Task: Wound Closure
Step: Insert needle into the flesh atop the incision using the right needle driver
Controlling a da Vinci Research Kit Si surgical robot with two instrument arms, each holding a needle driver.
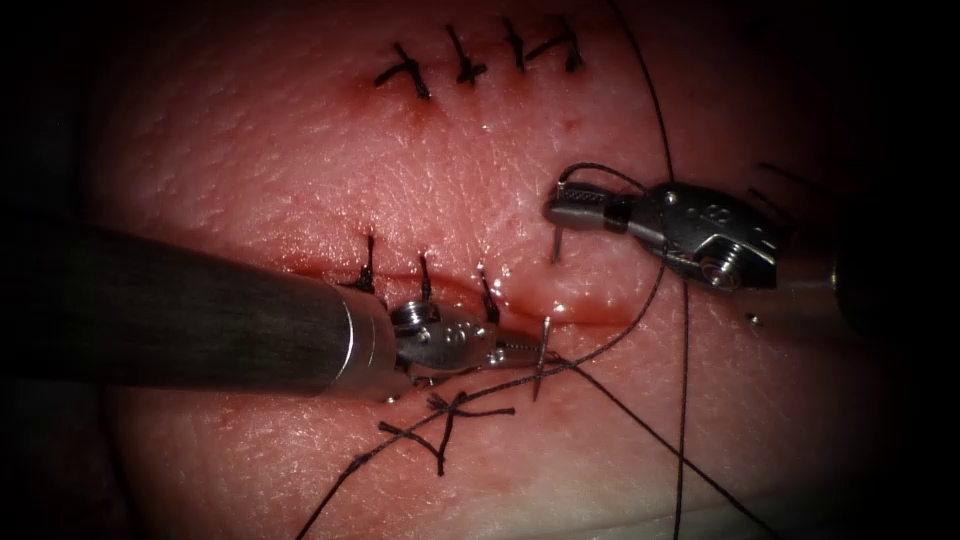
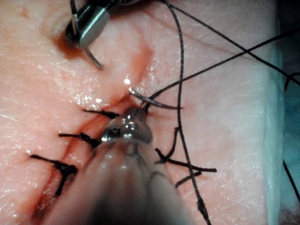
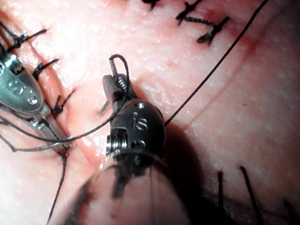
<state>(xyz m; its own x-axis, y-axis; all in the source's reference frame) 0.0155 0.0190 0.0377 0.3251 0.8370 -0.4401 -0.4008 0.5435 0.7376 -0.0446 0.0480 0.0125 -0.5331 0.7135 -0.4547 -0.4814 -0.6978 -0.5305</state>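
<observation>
**Desk:** Nearest first, please.

**Photo:** Nearest, on the near side of the cut (image 1: 580, 312): knotted cut ends of thread (image 1: 445, 410), lying flat on the tissue (image 1: 250, 150). Just beyond, the left tool (image 1: 515, 350), jaws beside the needle (image 1: 541, 360) near its point, where the steel stands out of the tissue beside the cut's right end.

**Desk:** And past the cut?

**Photo:** On the far side, the right tool (image 1: 580, 208), clamped on the needle's tail end by the thread (image 1: 683, 400) join. Middle of the curve buried under the cut. Farthest off, a finished row of stitches (image 1: 470, 60).

**Desk:** Hazards?

**Photo:** Probably two. With the tail end gripped and the curve buried, any sideways pull likely to tear the tissue edge or bend the needle. Also slack thread crossing right at the left tool's tip: liable to snag there or get pinched.
</observation>
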